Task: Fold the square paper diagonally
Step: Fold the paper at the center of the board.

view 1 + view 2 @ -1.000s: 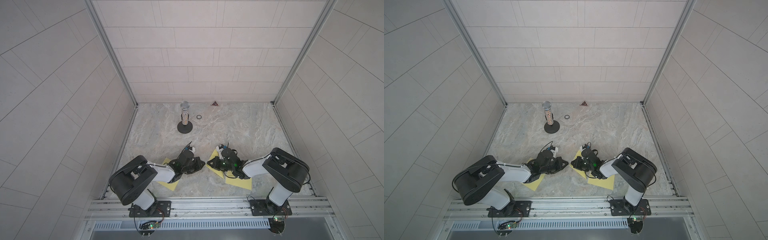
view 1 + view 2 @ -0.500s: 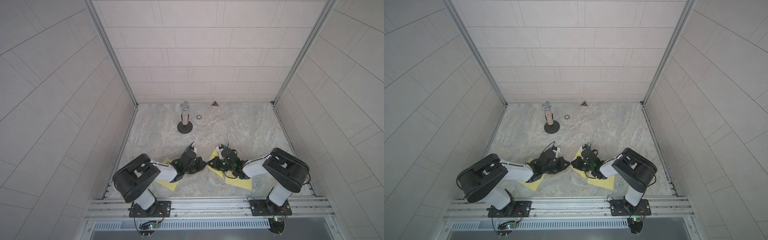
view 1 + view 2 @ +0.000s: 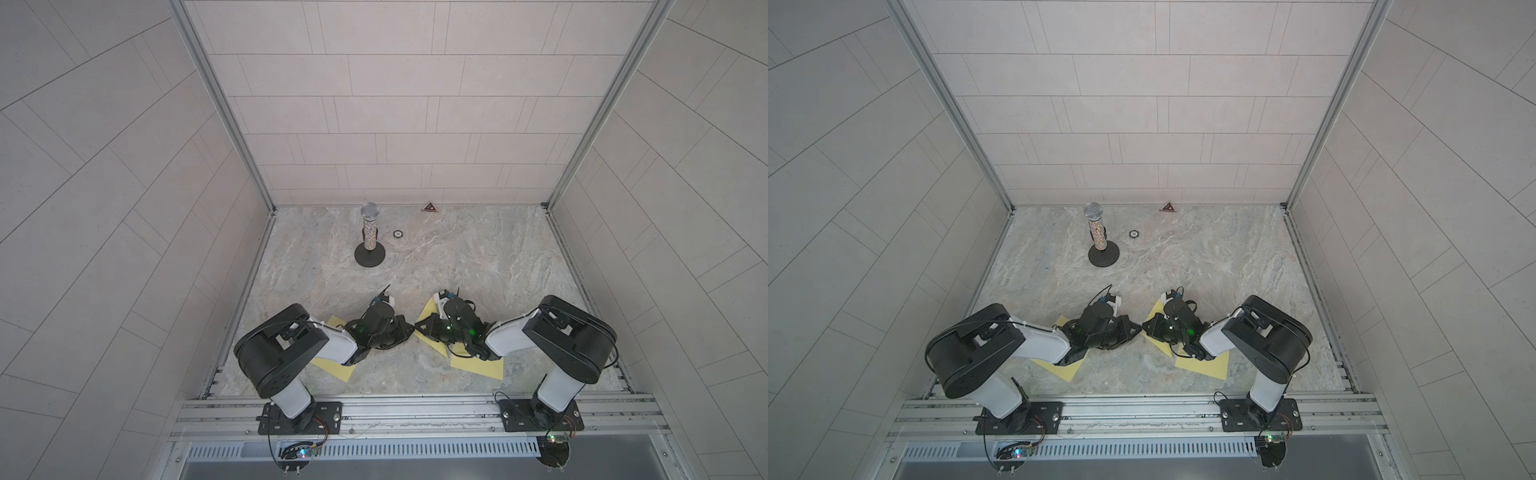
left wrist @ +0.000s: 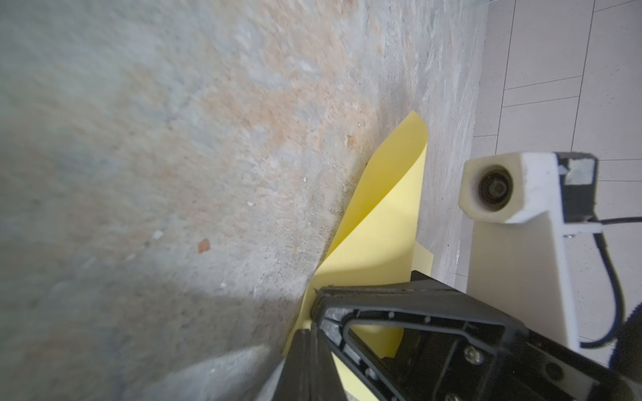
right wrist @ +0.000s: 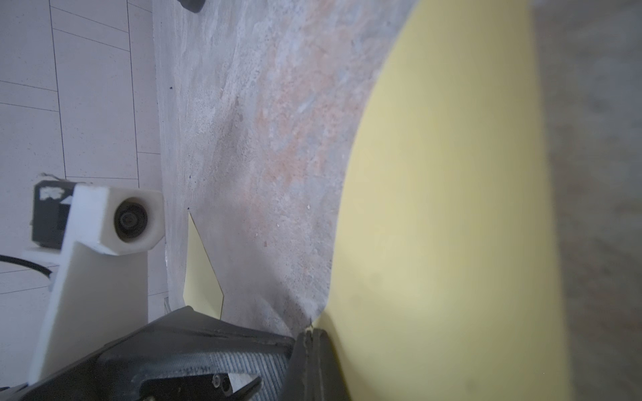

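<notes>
A yellow square paper sheet [image 3: 334, 368] is located front left on the marbled stone tabletop [image 3: 457, 257]; a second yellow paper sheet [image 3: 482, 365] is located front right. A glittered microphone on a black round base [image 3: 369, 245] is positioned rear left.

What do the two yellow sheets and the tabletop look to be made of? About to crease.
The left sheet looks like thin matte paper, pale yellow: it lies flat on the tabletop. The right sheet looks the same, bowing smoothly. The tabletop is stone-look, veined grey and tan, dull; real stone or printed laminate, I cannot tell.
</notes>
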Tool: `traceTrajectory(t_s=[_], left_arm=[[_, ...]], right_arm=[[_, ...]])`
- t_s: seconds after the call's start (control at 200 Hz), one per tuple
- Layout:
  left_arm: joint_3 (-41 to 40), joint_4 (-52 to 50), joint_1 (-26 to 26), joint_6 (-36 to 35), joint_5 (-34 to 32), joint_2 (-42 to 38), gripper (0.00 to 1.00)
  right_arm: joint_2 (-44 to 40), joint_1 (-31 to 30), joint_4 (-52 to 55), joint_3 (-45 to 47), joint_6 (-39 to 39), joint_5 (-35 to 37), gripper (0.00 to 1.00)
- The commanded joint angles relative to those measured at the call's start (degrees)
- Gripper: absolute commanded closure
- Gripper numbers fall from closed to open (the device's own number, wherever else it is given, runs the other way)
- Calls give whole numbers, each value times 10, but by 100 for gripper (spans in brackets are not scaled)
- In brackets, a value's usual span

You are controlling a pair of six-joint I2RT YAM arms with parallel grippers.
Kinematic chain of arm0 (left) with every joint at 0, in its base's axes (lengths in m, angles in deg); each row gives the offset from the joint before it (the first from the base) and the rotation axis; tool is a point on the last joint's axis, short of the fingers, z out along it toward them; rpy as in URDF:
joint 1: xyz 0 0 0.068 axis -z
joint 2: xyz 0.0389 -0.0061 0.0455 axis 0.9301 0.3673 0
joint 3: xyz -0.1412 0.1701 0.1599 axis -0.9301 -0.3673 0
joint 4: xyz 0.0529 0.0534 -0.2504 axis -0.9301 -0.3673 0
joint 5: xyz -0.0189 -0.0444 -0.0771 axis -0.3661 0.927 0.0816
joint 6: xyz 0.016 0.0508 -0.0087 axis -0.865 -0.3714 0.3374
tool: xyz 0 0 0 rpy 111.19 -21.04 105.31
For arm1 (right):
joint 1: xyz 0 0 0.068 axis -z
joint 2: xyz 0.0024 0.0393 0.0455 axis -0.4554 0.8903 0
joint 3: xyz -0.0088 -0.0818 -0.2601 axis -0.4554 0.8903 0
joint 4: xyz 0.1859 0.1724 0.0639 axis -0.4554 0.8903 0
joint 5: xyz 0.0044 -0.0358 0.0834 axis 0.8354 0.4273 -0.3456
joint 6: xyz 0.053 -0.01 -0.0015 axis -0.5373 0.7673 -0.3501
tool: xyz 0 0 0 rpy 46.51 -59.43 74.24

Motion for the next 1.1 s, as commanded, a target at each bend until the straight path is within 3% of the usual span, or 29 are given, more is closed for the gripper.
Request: traceTrajectory(t_s=[0.0, 0.405, 0.64, 1.096], left_arm=[[9, 11, 3, 0, -11, 11, 100], [-27, -19, 5, -2, -31, 21, 100], [-35, -78, 7, 7, -63, 16, 100], [-15, -177, 8, 12, -103, 13, 100]], right_arm=[[25, -2, 90, 23, -3, 23, 100], [18, -2, 90, -8, -8, 5, 100], [-11, 2, 190, -88, 39, 9, 100], [-129, 41, 374, -170, 121, 23, 72]])
